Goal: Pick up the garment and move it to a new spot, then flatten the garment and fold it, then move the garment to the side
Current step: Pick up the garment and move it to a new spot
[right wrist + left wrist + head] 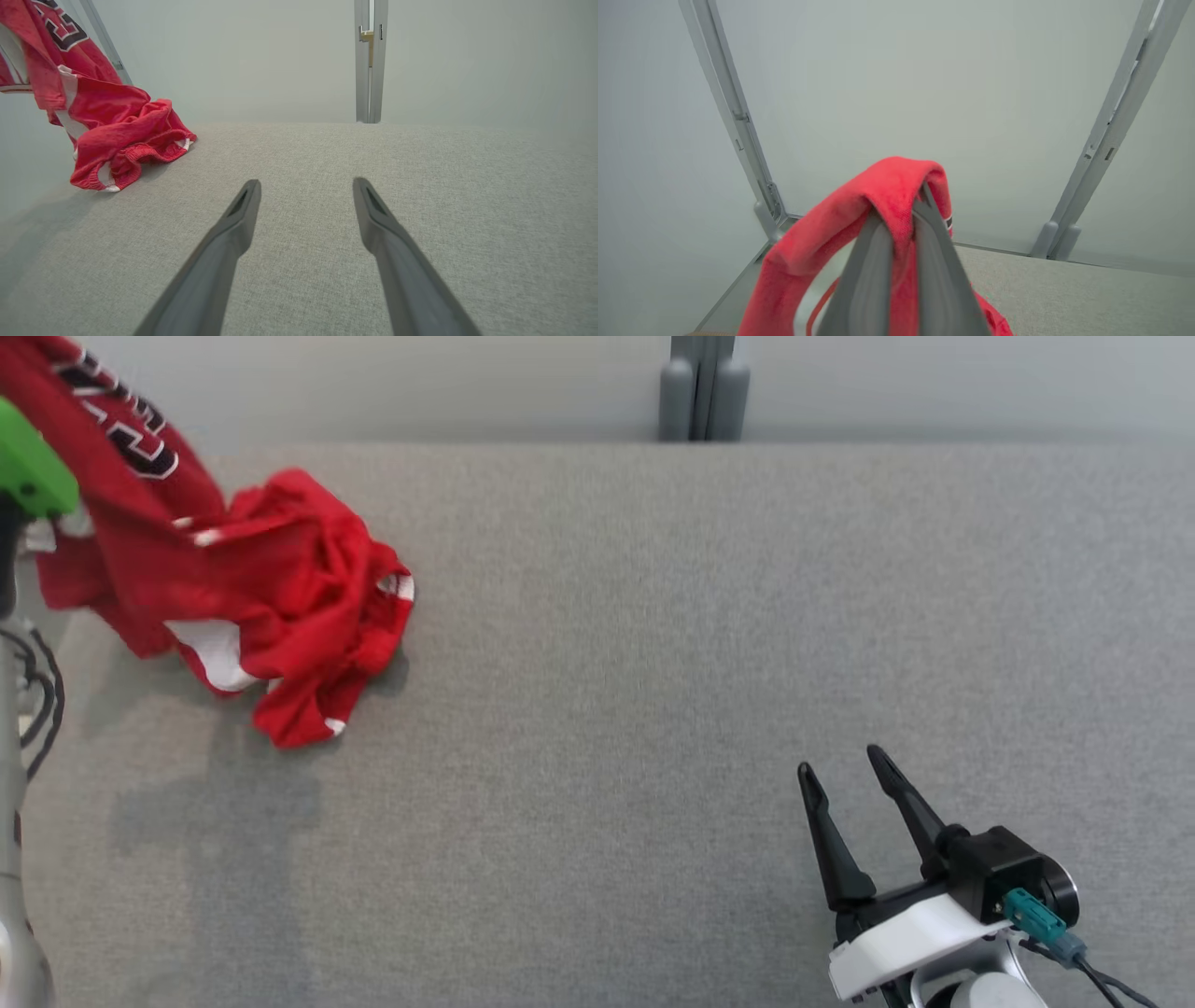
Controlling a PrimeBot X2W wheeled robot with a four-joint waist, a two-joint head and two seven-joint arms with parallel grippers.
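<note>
Only marking you get: black block characters (pixel 131 425), white-edged, on the red garment (pixel 289 579), at the head view's top left. Folds and the frame edge cut them off, so you can't read a word or number. The right wrist view shows the same characters. One curves like a 3, but that's not certain.

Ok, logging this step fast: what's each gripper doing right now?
Left gripper: shut on the red garment.
Right gripper: open, holding nothing.

Soft even light, faint shadows.
</note>
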